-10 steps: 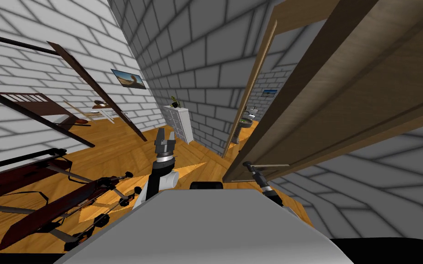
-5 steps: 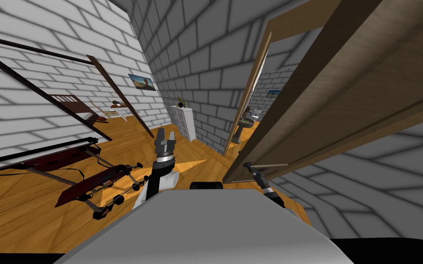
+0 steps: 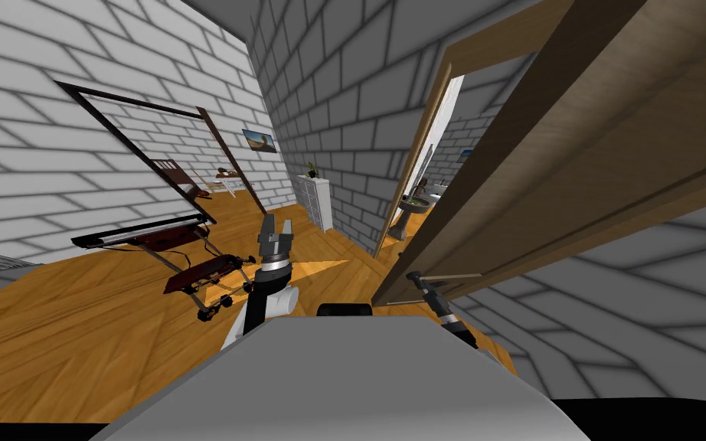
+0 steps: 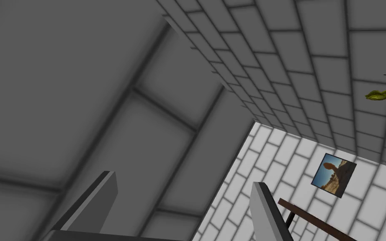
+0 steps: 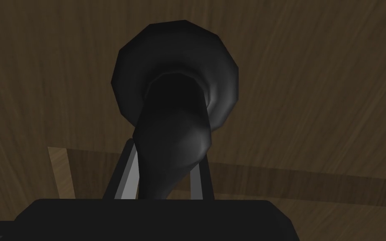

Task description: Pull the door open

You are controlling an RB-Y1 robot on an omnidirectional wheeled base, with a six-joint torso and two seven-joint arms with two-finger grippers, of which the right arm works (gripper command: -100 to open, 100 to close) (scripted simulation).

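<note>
Black handle | pinched between right tool blades | on brown door

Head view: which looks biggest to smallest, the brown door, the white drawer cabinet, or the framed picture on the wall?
1. Brown door, by far, though it is nearest the camera.
2. White drawer cabinet.
3. Framed picture, much smaller than the cabinet.

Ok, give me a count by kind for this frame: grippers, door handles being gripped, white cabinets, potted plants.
Grippers: 2, the left gripper open, the right gripper shut on the door handle
Door handles gripped: 1, dark
White cabinet: 1
Potted plant: 1, on top of the cabinet
Total: 5
</note>
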